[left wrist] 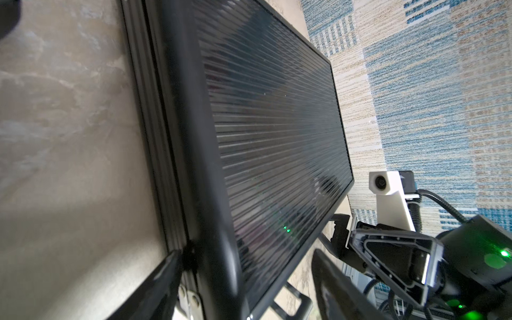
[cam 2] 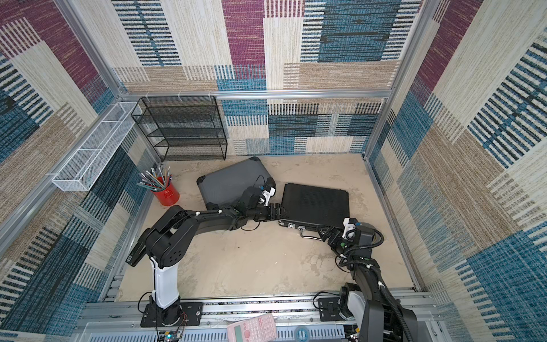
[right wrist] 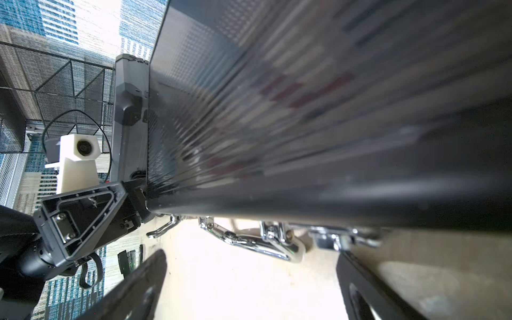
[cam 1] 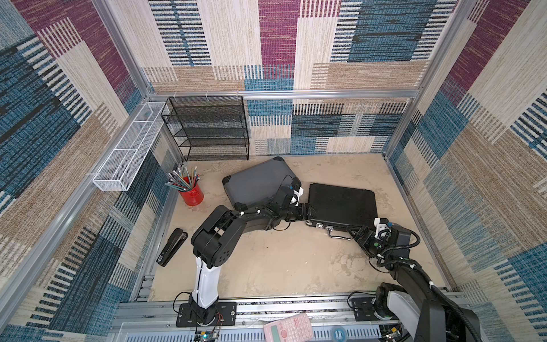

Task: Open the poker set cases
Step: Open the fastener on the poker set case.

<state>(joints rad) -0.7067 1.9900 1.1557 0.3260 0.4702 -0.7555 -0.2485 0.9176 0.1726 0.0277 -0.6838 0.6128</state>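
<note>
In both top views the grey poker set case (cam 1: 256, 183) (cam 2: 231, 183) with black corner caps lies shut near the back. To its right the slimmer black case (cam 1: 343, 205) (cam 2: 315, 204) lies flat, lid down. My left gripper (cam 1: 306, 211) (left wrist: 246, 257) is open and straddles the black case's left front corner. One finger (left wrist: 160, 279) touches its lower edge and the other finger (left wrist: 335, 285) stands clear of the lid. My right gripper (cam 1: 355, 234) (right wrist: 249, 291) is open just to the right of the chrome handle (right wrist: 260, 245), holding nothing.
A black wire-mesh shelf (cam 1: 207, 127) stands at the back left, with a white mesh basket (cam 1: 130, 148) on the left wall. A red cup of pencils (cam 1: 192, 194) and a black stapler (cam 1: 171, 245) sit at the left. A pink calculator (cam 1: 288, 328) lies at the front rail.
</note>
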